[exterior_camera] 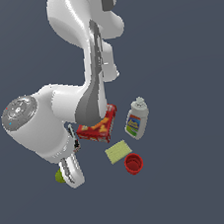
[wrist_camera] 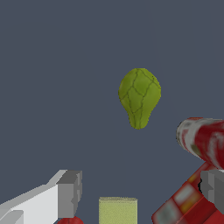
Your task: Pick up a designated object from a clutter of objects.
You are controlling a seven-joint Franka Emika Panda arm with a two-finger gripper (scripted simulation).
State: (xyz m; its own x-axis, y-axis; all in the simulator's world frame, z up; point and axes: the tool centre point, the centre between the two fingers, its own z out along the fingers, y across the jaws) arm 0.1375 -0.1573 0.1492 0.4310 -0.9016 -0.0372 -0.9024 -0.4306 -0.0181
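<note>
The gripper [wrist_camera: 138, 192] is spread wide – holding nothing. The olive-green pear-like lump [wrist_camera: 139, 97] lies apart from it, beside the small can [wrist_camera: 203, 140].

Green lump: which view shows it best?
Wrist view. The green lump shows whole and unobstructed against bare floor. In the exterior view only a sliver peeks out from behind the arm.
</note>
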